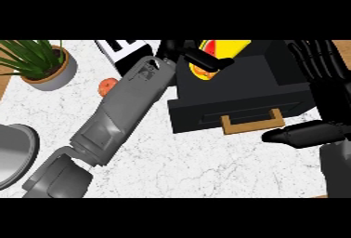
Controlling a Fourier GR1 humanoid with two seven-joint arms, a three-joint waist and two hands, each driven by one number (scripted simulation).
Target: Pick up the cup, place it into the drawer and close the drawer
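1. The cup [227, 46], yellow with a red label, is gripped by the left robot hand [179, 52], whose fingers are curled round it. It is held over the far-left part of the black drawer unit [274, 62], near the far edge of the surface [205, 162].
2. The drawer [198, 116] appears to be pulled out toward the near edge, with its wooden handle [252, 124] in front. Its inside is dark, so the free opening cannot be made out.
3. The right robot hand [322, 93] is kept open, fingers straight, at the right edge beside the unit.
4. A release too far back or left is judged the main risk: the unit's top or the drawer's wall could be struck and the cup tipped out.
5. If the cup were left upright and higher than the opening, closing could be blocked.
6. The orange object [107, 86] just beside the left forearm could be knocked when that arm is drawn back.
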